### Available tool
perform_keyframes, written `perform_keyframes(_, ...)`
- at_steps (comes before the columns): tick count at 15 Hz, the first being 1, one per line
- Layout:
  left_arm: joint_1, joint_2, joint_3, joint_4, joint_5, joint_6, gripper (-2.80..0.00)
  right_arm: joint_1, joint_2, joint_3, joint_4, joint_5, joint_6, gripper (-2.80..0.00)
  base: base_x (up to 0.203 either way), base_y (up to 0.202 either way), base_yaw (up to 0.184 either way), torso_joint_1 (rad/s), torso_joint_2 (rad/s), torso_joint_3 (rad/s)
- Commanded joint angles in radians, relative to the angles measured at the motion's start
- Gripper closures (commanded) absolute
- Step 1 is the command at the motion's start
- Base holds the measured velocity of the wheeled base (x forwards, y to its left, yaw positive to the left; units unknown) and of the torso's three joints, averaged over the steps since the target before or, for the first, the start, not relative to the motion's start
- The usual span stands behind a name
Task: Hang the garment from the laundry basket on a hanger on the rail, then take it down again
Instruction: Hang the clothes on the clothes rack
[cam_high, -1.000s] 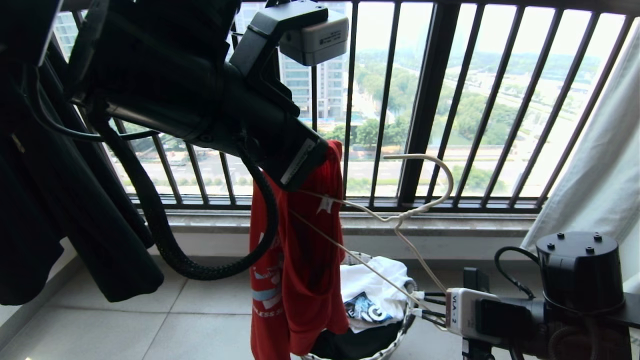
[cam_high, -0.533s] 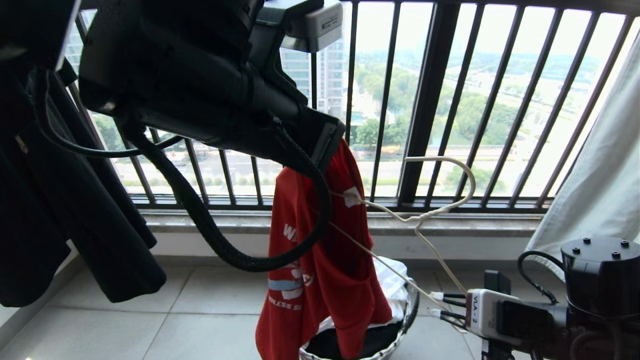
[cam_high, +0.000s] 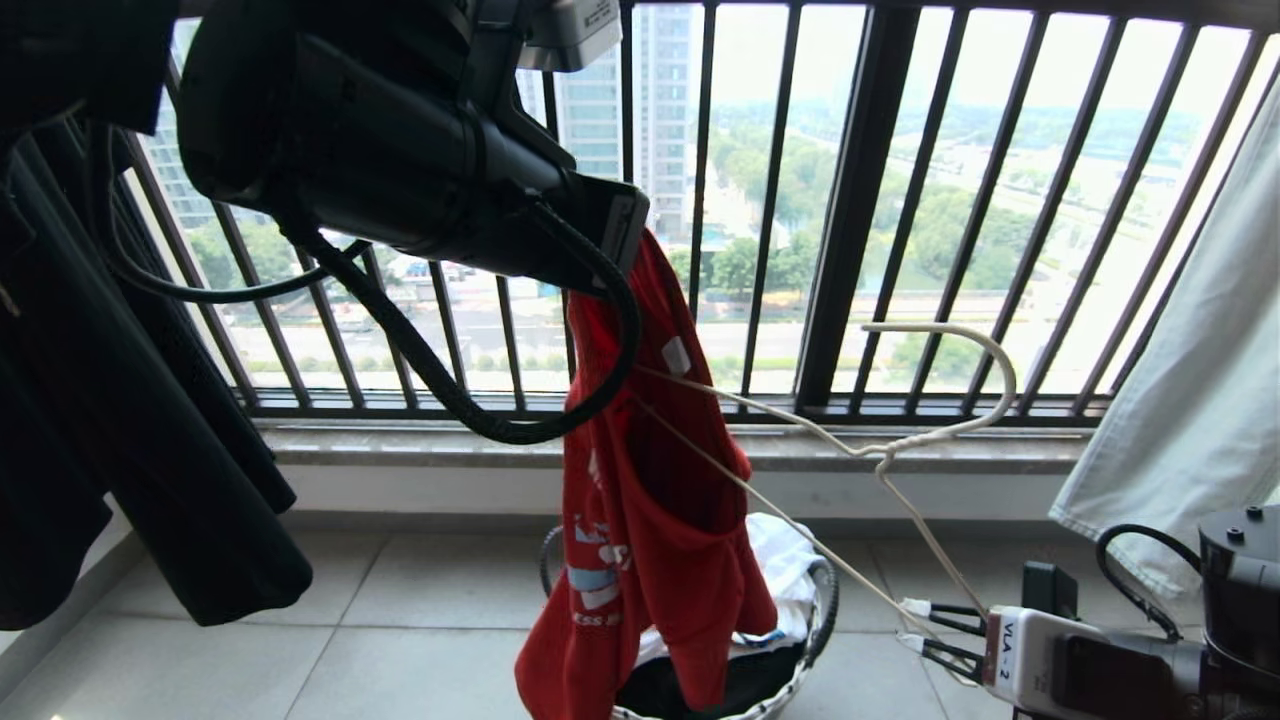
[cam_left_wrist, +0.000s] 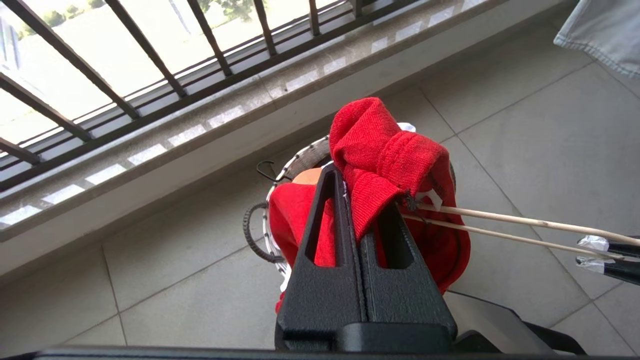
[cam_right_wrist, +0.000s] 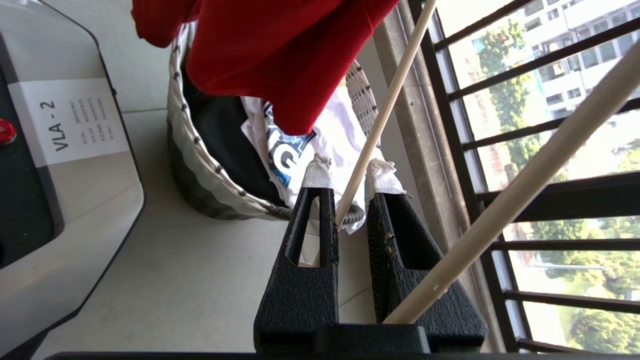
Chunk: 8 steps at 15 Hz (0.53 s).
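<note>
Red T-shirt (cam_high: 640, 500) dangles above the laundry basket (cam_high: 815, 640), collar clenched in my left fingers (cam_left_wrist: 372, 200); my right fingers (cam_right_wrist: 347, 182) grasp the wire hanger (cam_high: 900, 450), threading its arm in, which next needs pushing deeper

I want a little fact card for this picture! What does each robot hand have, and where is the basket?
left gripper: fingers shut on the red T-shirt near its collar, held up high
right gripper: fingers pinching the white wire hanger
hanger end: poked into the shirt's neck
laundry basket: on the floor under the shirt, other clothes inside
</note>
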Motion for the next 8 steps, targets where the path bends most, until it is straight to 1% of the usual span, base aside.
perform_keyframes(1, 0.015, 0.004, 0.0, -0.011, 0.002, 0.0, 0.0, 0.0, -0.02, 0.011, -0.005, 0.001, -0.005, 0.0, 0.0, 0.0, 0.0, 0.0, 0.0, 0.0)
perform_keyframes(4, 0.034, 0.0, 0.0, -0.021, 0.001, 0.001, 0.0, -0.006, -0.028, 0.016, -0.005, -0.002, 0.0, 0.0, 0.0, 0.0, 0.0, 0.0, 0.0, 0.0)
perform_keyframes(6, 0.031, -0.01, 0.002, -0.012, -0.003, 0.0, 0.0, -0.016, -0.018, 0.004, -0.005, -0.002, 0.0, 0.0, 0.0, 0.0, 0.0, 0.0, 0.0, 0.0)
perform_keyframes(8, 0.007, -0.022, 0.002, -0.009, -0.008, -0.005, 0.0, -0.021, 0.002, -0.008, -0.006, -0.002, 0.0, 0.0, 0.0, 0.0, 0.0, 0.0, 0.0, 0.0)
